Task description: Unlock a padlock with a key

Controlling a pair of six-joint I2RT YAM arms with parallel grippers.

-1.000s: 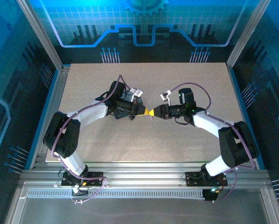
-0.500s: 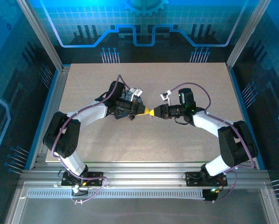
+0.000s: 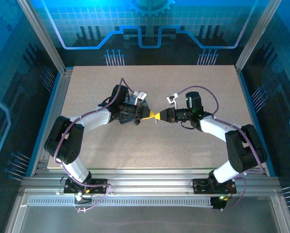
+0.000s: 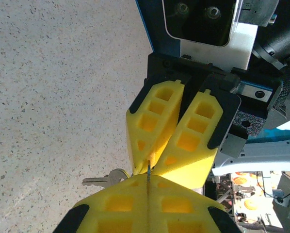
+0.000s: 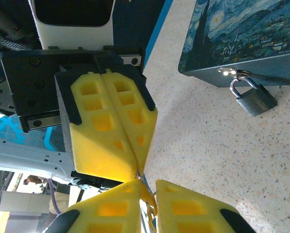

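My left gripper (image 3: 150,115) and right gripper (image 3: 159,116) meet tip to tip over the middle of the table. The left gripper (image 4: 148,177) is shut on a thin silvery metal edge (image 4: 148,170) of the key set. A silvery key (image 4: 104,180) hangs beside its fingers, above the table. The right gripper (image 5: 151,187) keeps a narrow gap between its fingers, and yellowish ring metal fills that gap. The small dark padlock (image 5: 254,99) hangs by its thin shackle from the hasp (image 5: 237,74), away from both grippers, with its shackle closed.
The dark blue swirl-painted tin (image 5: 247,34) that carries the hasp stands on the speckled table (image 4: 53,97) to the right in the right wrist view. Metal frame posts and blue panels surround the table (image 3: 208,82).
Almost nothing: the two grippers stay tip to tip and have drifted very slightly to the left.
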